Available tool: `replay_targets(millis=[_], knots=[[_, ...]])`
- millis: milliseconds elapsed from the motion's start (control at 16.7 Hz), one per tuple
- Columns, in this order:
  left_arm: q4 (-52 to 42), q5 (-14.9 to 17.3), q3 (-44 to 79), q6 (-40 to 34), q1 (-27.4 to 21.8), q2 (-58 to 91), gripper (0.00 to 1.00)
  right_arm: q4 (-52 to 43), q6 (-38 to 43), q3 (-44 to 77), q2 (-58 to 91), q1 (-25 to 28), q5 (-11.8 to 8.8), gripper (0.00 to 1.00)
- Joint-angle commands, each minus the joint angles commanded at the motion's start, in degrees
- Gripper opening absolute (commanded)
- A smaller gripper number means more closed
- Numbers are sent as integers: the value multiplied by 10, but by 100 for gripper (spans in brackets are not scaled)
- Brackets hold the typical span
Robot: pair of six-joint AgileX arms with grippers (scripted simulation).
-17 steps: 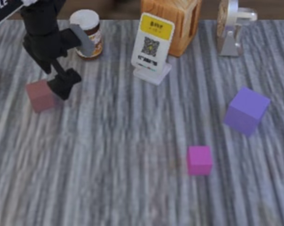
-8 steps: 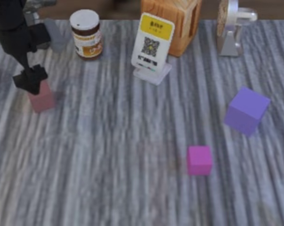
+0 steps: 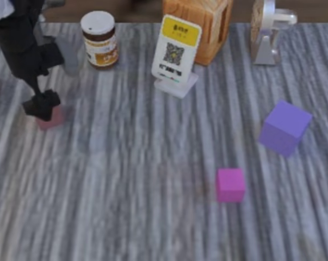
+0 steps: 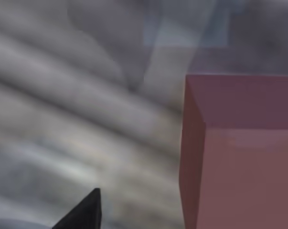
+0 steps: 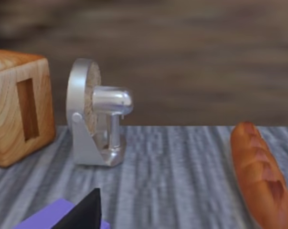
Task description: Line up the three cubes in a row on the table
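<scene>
You have the table [image 3: 153, 217] running across the whole top view, grey streaked grain, and the three cubes are still scattered on it, not in a row. The purple cube [image 3: 285, 128], the largest, sits at about 3 o'clock from the table's middle, tilted off square to the grain. The reddish-brown cube [image 3: 50, 118] is far over at 9 o'clock, and the small magenta cube [image 3: 230, 185] lies at roughly 5 o'clock, well apart from both.

Your left gripper [image 3: 42, 104] is right on top of the reddish-brown cube — in the top view it covers most of the block, leaving only a sliver at the 5 o'clock side. The left wrist view shows the cube [image 4: 239, 148] looming beside one dark fingertip, so the block lies just beside the fingers, but you cannot tell from either view whether they are apart or clamped on it. Check that before you lift.

The left arm is plainly the nearer one for this cube; judging by the layout, it must carry it toward 3 o'clock to join the others.

Your right gripper is out of the top view — its wrist camera looks past the purple cube's corner [image 5: 48, 217] at a metal stand [image 5: 93, 119], a wooden block [image 5: 19, 105] and a bread loaf [image 5: 263, 171]
</scene>
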Motion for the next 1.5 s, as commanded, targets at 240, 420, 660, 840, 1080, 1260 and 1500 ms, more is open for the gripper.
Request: replay_targets(millis=[240, 420, 660, 840, 1080, 1260, 1500], knots=[[80, 0, -60, 2, 1, 19, 100, 0, 0, 0, 0, 0, 0, 100], [91, 0, -69, 2, 2, 22, 100, 0, 0, 0, 0, 0, 0, 100], [91, 0, -69, 2, 2, 22, 85, 0, 0, 0, 0, 0, 0, 100], [91, 0, -69, 2, 2, 22, 62, 0, 0, 0, 0, 0, 0, 100], [91, 0, -69, 2, 2, 22, 32, 0, 0, 0, 0, 0, 0, 100], [91, 0, -69, 2, 2, 22, 10, 0, 0, 0, 0, 0, 0, 100], [91, 0, -69, 2, 2, 22, 0, 0, 0, 0, 0, 0, 0, 100]])
